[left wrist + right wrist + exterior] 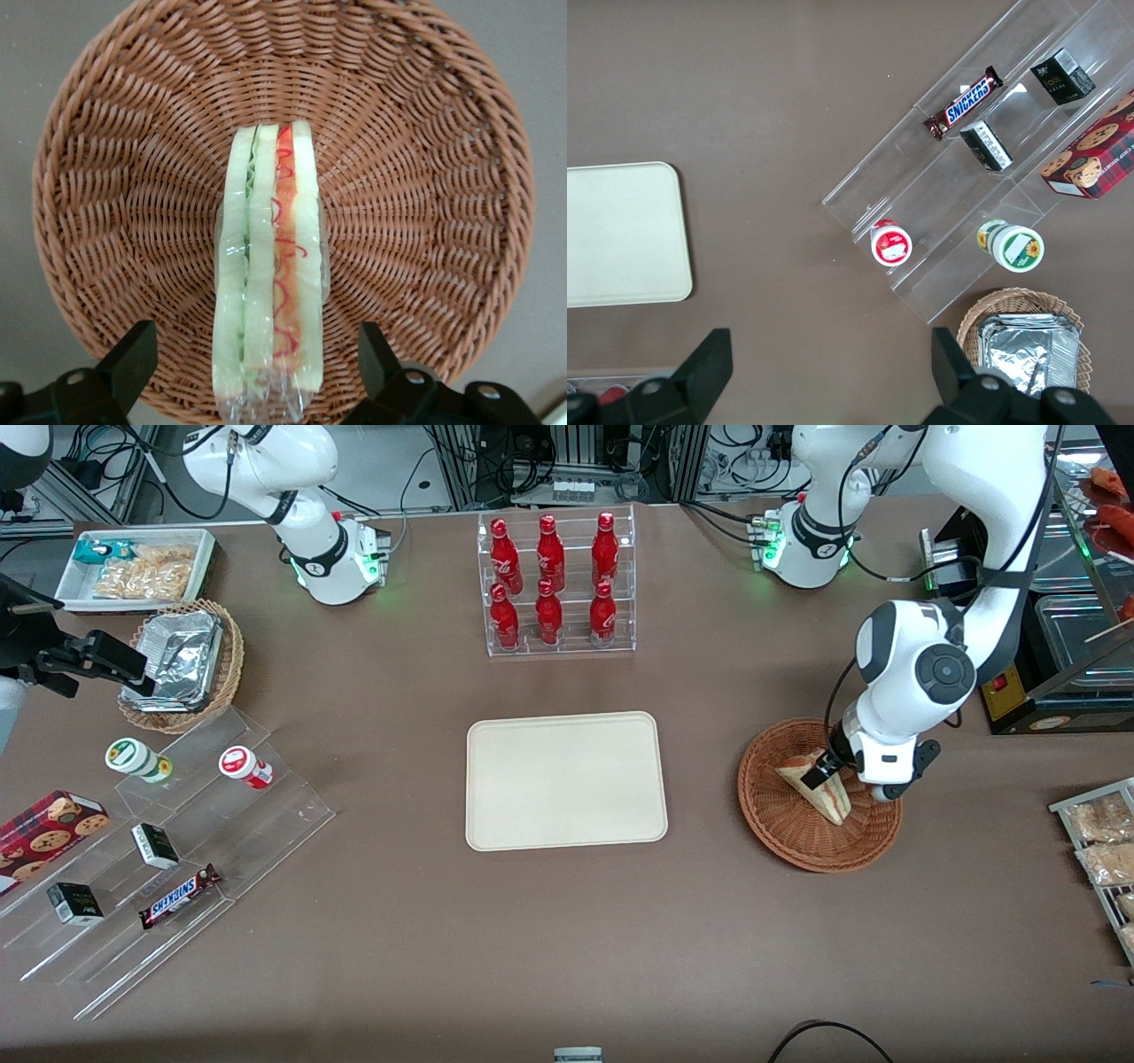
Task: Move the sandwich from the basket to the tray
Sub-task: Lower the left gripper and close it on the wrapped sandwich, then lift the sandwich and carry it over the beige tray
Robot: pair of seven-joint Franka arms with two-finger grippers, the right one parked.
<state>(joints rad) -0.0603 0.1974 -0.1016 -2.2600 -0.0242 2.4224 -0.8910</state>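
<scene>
Gripper: your left arm's gripper (257, 363) hangs low over the basket (780, 824), fingers (133, 359) spread wide, one on each side of the sandwich (270, 274), neither touching it.
Sandwich: you can see it standing on edge inside the basket, its bread and filling layers facing up between the open fingers.
Basket: it sits on the table toward the working arm's end, well apart from the tray.
Tray: you'll find the tray (567, 779) flat at mid-table, with nothing on it, nearer the front camera than the bottle rack (556, 584).

Clear-wrapped triangular sandwich (819, 786) standing on edge inside the round reddish-brown basket (784, 828); cream rectangular tray (565, 780) lying flat toward the table's middle, well apart
</scene>
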